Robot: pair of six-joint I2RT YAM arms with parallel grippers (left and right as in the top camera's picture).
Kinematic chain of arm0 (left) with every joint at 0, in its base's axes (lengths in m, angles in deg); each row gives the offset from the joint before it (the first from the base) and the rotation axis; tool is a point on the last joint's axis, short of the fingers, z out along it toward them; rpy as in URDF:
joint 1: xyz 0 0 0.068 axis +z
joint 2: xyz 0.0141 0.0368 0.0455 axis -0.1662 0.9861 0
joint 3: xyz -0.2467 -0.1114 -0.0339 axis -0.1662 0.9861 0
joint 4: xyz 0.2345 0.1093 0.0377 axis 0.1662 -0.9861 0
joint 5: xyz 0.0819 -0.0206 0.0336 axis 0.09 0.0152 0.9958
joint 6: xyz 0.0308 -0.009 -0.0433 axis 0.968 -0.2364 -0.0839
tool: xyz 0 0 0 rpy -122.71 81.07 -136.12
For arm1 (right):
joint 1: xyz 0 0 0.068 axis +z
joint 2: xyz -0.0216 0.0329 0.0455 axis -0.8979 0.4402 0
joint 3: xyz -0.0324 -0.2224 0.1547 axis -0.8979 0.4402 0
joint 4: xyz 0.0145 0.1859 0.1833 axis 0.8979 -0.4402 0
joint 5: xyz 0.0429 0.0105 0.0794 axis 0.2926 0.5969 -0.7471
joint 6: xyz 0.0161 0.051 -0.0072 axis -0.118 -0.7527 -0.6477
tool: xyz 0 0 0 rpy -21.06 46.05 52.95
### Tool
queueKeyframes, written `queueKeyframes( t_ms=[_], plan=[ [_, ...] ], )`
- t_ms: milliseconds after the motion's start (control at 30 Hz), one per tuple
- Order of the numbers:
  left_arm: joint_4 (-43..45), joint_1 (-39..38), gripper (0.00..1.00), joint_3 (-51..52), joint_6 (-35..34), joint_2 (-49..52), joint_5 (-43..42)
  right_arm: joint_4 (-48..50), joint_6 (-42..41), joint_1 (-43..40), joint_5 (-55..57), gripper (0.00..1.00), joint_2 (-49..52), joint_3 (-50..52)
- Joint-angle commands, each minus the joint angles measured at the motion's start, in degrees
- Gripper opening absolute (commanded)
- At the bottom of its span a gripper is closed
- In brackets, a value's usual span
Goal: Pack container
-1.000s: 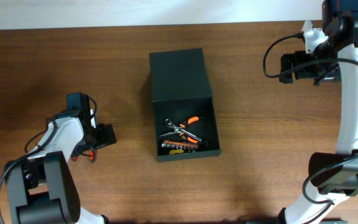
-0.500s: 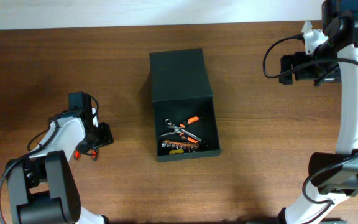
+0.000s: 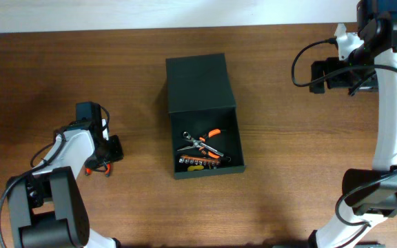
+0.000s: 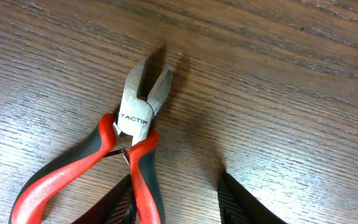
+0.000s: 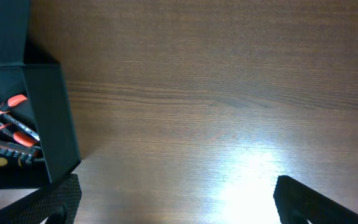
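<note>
- We see the dark green-black rectangular cardboard box (image 3: 205, 141) standing near the middle of the brown wooden surface (image 3: 288, 179), between the two arms.
- Its hinged flap lid (image 3: 200, 83) is folded open toward the far edge, so the inside is open to the overhead camera.
- Inside the box lie orange-handled pliers (image 3: 207, 141) and, nearer the front wall, a row of small bits (image 3: 197, 162).
- The left end effector (image 3: 114, 147) is low over the surface, well to the left of the box.
- Just beside it we make out red-and-black-handled steel side cutters (image 3: 96, 169) lying flat on the wood.
- From the left wrist camera the cutters (image 4: 132, 121) point their blades away from the camera, tips slightly parted, with "TACTIX" printed on the head.
- The left end effector (image 4: 179, 208) is closing: its two dark fingers (image 4: 244, 202) stand apart at the bottom of the frame. One cutter handle runs in between them, close to the left-hand finger. We cannot tell whether that finger touches the handle.
- The right end effector (image 3: 322, 74) hangs at the far right, well apart from the box.
- In its wrist camera it (image 5: 185, 211) is released, fingers (image 5: 316, 199) spread wide over bare wood, with a corner of the box (image 5: 48, 118) at the left edge.
</note>
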Motion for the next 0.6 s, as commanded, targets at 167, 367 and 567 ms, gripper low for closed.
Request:
queueKeyframes(
  t_ms=[167,367,567],
  plan=[
    [-0.22,0.04,0.4,2.54,0.11,3.3,2.36,-0.35,0.28,-0.2,-0.35,0.99,-0.09,0.0],
    [-0.2,0.04,0.25,2.54,0.13,3.3,2.34,-0.35,0.28,-0.2,-0.33,0.99,-0.09,0.0],
    [-0.09,0.04,0.06,2.54,0.13,3.3,2.34,-0.35,0.28,-0.2,-0.33,0.99,-0.09,0.0]
  ],
)
